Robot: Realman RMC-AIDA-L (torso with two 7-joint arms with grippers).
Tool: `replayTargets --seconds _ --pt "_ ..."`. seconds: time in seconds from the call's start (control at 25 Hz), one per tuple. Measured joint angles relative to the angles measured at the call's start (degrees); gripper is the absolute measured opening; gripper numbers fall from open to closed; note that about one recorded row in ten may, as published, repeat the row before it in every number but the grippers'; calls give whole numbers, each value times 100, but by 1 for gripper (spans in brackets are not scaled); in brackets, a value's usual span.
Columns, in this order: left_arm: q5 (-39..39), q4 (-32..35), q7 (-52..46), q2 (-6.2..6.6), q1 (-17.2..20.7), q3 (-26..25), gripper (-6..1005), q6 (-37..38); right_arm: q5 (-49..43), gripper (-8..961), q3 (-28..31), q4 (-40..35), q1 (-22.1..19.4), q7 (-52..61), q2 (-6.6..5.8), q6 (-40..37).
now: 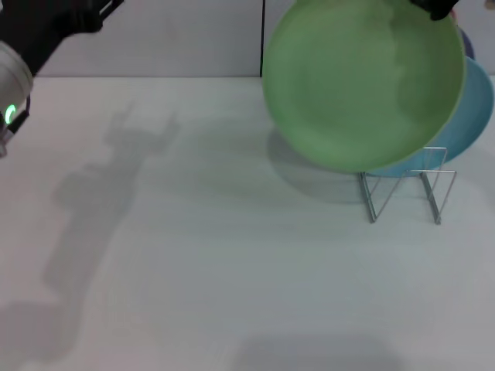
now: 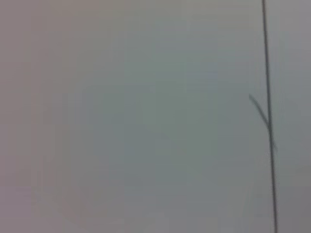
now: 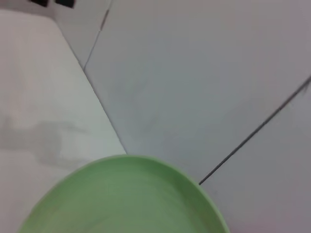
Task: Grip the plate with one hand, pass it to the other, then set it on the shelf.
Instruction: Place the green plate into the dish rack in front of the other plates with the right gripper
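Note:
The light green plate (image 1: 363, 81) hangs upright in the air at the right, its lower edge just above the front of the silver wire shelf (image 1: 433, 193). My right gripper (image 1: 437, 8), slim and black, is shut on the plate's upper rim at the top edge of the head view. The plate's rim also fills the bottom of the right wrist view (image 3: 126, 199). My left gripper (image 1: 104, 15), on the wrist with the green light (image 1: 10, 114), is raised at the far upper left, open and empty, well away from the plate.
A light blue plate (image 1: 476, 116) stands in the shelf behind the green one, with a sliver of a lavender plate (image 1: 465, 42) behind that. The white table (image 1: 193, 255) stretches left and forward. A wall rises behind it.

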Motion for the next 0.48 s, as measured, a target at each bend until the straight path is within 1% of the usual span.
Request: replayTargets --seconds 0.04,0.08,0.12,0.16,0.24,0.28,0.32,0.4,0.48 --pt "1 142 -2 -1 19 75 813 191 -2 27 9 -152 -25 -173 12 -44" --pt "1 429 -33 -6 37 212 813 586 8 27 40 -442 -87 -614 34 -106" --pt "1 429 -33 -6 37 212 813 586 8 27 40 -442 -87 -614 34 -106" --pt "-15 726 -147 -11 43 307 813 911 20 27 56 -565 -122 -830 40 -111" --pt "-22 808 -196 -13 43 330 813 976 37 27 78 -687 -163 -1119 51 -113" --pt "-25 992 -304 -14 44 401 813 1139 57 26 110 -765 -196 -1388 55 -130" --pt "-25 992 -304 -14 44 401 813 1139 57 26 110 -765 -196 -1388 55 -130" --pt "-23 1208 -342 -15 46 572 813 1431 81 26 121 -874 -300 -1727 69 -150" --pt "-23 1311 -346 -15 34 627 813 1537 91 25 96 -941 -348 -1827 78 -178"
